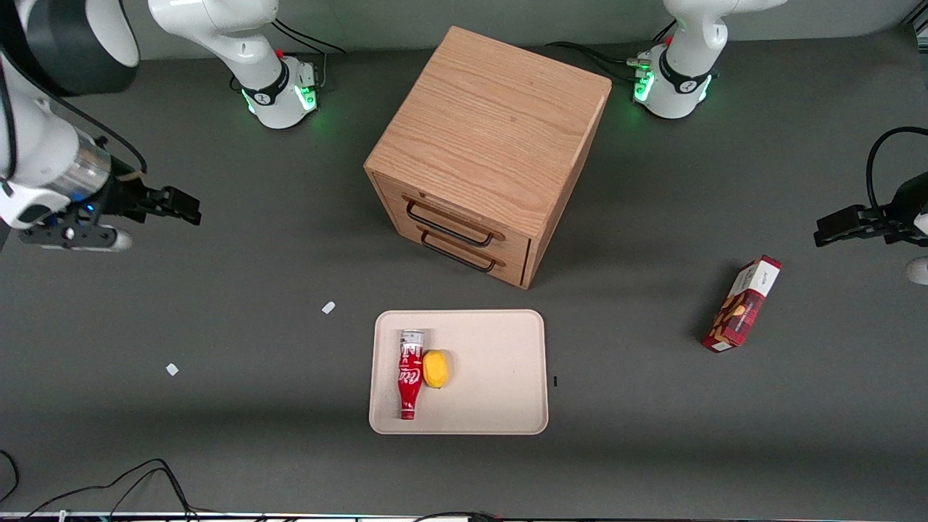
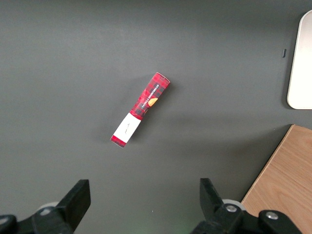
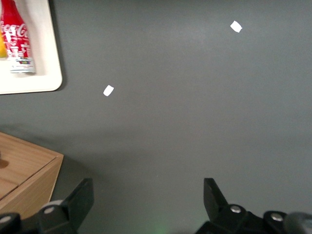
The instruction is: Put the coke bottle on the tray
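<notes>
The coke bottle lies on its side in the beige tray, silver base toward the wooden cabinet, red cap toward the front camera. A yellow object rests against it in the tray. The bottle and a corner of the tray also show in the right wrist view. My gripper is open and empty, held above the bare table toward the working arm's end, well away from the tray. Its fingers stand wide apart over the grey surface.
A wooden drawer cabinet with two black handles stands farther from the front camera than the tray. A red snack box lies toward the parked arm's end. Two small white scraps lie on the table between gripper and tray.
</notes>
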Available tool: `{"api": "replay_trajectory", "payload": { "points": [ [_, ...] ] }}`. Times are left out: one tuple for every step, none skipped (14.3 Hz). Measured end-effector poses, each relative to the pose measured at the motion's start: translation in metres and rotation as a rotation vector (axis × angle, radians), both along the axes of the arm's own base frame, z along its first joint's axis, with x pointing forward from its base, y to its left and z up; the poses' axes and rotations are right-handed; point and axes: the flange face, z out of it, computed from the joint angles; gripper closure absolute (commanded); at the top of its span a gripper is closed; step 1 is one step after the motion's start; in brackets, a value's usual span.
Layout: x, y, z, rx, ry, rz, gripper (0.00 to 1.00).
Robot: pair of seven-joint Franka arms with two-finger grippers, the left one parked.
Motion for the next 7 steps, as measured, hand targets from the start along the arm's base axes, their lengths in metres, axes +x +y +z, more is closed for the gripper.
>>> {"api": "replay_trajectory", "payload": {
  "points": [
    [-0.006, -0.005, 0.008, 0.025, -0.005, -0.012, 0.0],
    [-0.009, -0.009, 0.015, 0.04, -0.009, -0.021, 0.0],
    [-0.012, -0.012, 0.019, 0.046, -0.013, -0.027, 0.0],
    [-0.013, -0.014, 0.021, 0.048, -0.014, -0.029, 0.0],
    [-0.013, -0.013, 0.021, 0.049, -0.012, -0.028, 0.0],
    [-0.013, -0.011, 0.02, 0.048, -0.009, -0.025, 0.0],
    [-0.014, -0.01, 0.02, 0.045, -0.007, -0.023, 0.0]
  ]
}}
